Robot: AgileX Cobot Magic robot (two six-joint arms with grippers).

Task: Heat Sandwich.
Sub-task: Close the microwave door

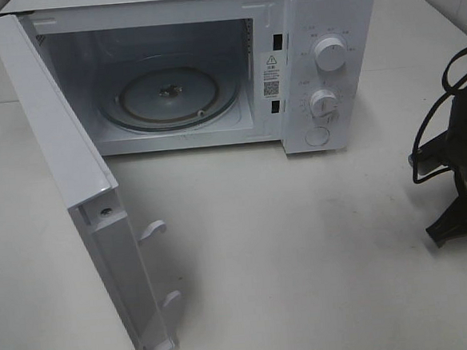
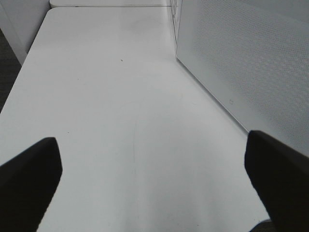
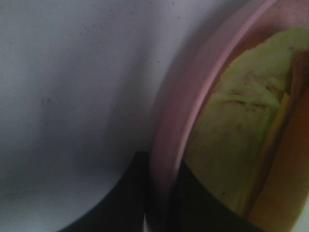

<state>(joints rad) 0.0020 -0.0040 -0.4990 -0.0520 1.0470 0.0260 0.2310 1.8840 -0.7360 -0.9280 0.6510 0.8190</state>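
The sandwich (image 3: 241, 125) shows only in the right wrist view, as a green lettuce leaf with tan bread beside it, lying on a round pink plate (image 3: 193, 96). My right gripper (image 3: 161, 193) is shut on the plate's rim, one finger on each side. In the high view only the right arm (image 1: 465, 167) shows, at the right edge; plate and sandwich are out of view there. The white microwave (image 1: 318, 9) stands open with a bare glass turntable (image 1: 168, 95). My left gripper (image 2: 154, 193) is open and empty above the table, beside the door.
The microwave door (image 1: 65, 179) swings out to the front left, with two latch hooks on its edge; its perforated panel shows in the left wrist view (image 2: 251, 63). Black cables (image 1: 433, 113) loop by the right arm. White table (image 1: 303, 258) stretches in front of the oven.
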